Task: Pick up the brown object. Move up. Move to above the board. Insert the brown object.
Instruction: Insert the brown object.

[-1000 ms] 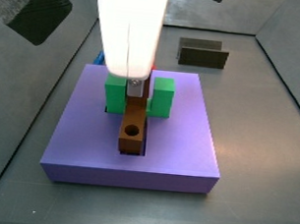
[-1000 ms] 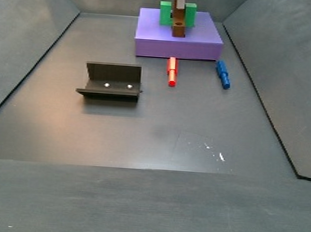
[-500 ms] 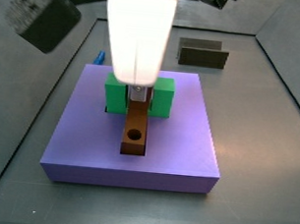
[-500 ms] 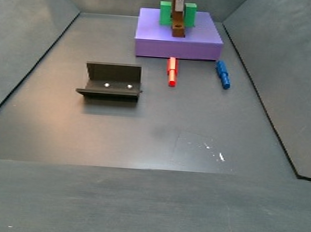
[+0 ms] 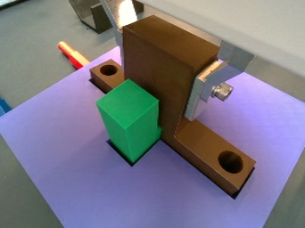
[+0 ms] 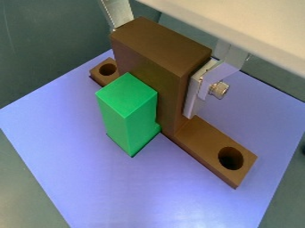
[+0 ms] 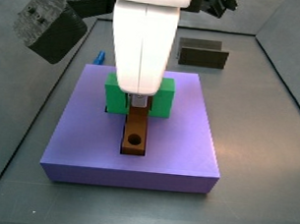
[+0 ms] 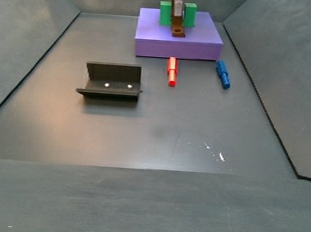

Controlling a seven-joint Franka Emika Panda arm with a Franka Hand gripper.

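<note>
On the board point(image 7: 177, 146), the brown object point(image 7: 136, 134) lies lengthwise along the centre, its upright part beside the green block point(image 5: 131, 122). In both wrist views the gripper point(image 6: 161, 76) sits directly above the board w/ silver fingers point(image 5: 212, 78) clamped on the object's upright part. Red marker point(image 8: 173, 71) & blue marker point(image 8: 223, 74) lie on the floor by the board; fixture point(image 8: 110, 82) stands well apart.

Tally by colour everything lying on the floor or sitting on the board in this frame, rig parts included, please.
Purple: 1, the board
Green: 1, U-shaped block
Brown: 1, brown object, in the gripper
Red: 1, marker
Blue: 1, marker
Dark: 1, fixture
Total: 6
</note>
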